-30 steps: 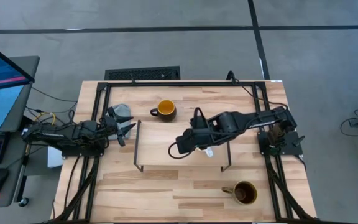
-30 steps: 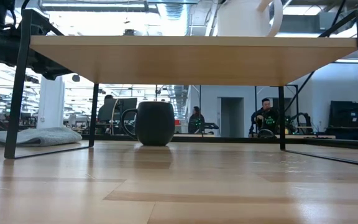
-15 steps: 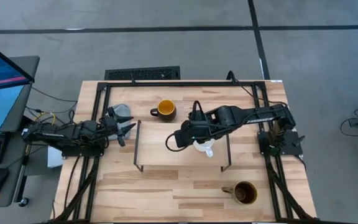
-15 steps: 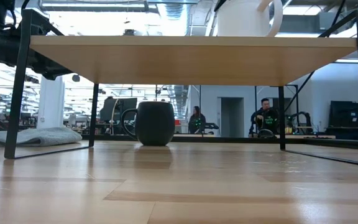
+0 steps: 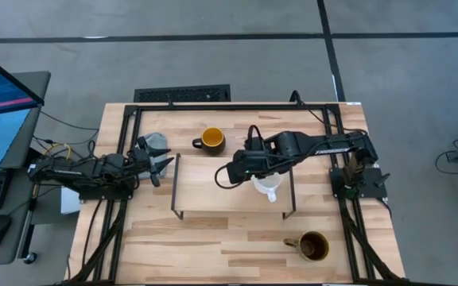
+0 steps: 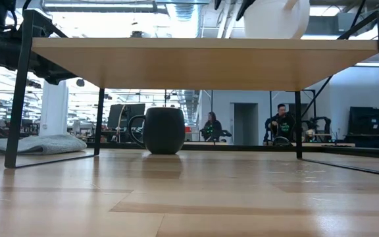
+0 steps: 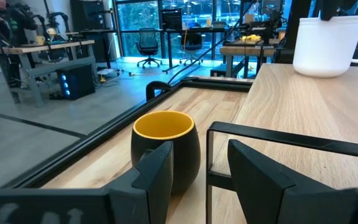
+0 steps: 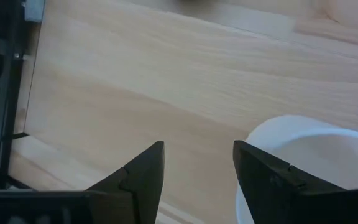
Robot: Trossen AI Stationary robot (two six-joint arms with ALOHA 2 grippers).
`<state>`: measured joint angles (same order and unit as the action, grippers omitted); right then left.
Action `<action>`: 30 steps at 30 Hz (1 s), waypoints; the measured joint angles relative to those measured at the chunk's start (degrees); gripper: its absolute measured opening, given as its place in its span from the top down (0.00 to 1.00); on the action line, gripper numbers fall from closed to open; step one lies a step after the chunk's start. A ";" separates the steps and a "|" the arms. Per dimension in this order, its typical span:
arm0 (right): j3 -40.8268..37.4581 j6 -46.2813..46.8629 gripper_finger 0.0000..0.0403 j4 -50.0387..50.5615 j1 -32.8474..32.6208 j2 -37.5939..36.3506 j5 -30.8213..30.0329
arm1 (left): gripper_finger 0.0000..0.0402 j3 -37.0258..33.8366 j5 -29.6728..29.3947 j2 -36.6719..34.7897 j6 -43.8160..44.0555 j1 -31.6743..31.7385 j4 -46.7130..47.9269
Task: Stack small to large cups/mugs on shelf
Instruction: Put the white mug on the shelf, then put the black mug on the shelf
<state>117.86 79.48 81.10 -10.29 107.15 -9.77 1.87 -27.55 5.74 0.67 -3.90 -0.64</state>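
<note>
Small mug (image 5: pixel 267 184) on shelf (image 5: pixel 205 195); other mugs (image 5: pixel 211 140) (image 5: pixel 314 246) on tabletop (image 5: pixel 213 246).

No text, label, brand, number or sign can be read in any of the views, except the brand name TROSSEN on the right arm.
</note>
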 joint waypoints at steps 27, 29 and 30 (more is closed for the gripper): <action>7.94 -18.99 0.47 0.55 0.22 -0.35 -17.63 | 0.64 0.00 -0.02 0.00 0.00 0.00 0.00; 11.16 -27.22 0.47 0.62 0.08 -0.45 -17.69 | 0.64 0.00 -0.02 0.00 0.00 -0.01 0.00; 12.64 -30.46 0.47 0.74 0.06 -0.46 -17.61 | 0.64 0.00 -0.02 0.00 0.00 0.00 0.00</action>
<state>130.50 49.03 81.84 -10.23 106.69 -27.38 1.87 -27.57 5.74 0.67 -3.90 -0.64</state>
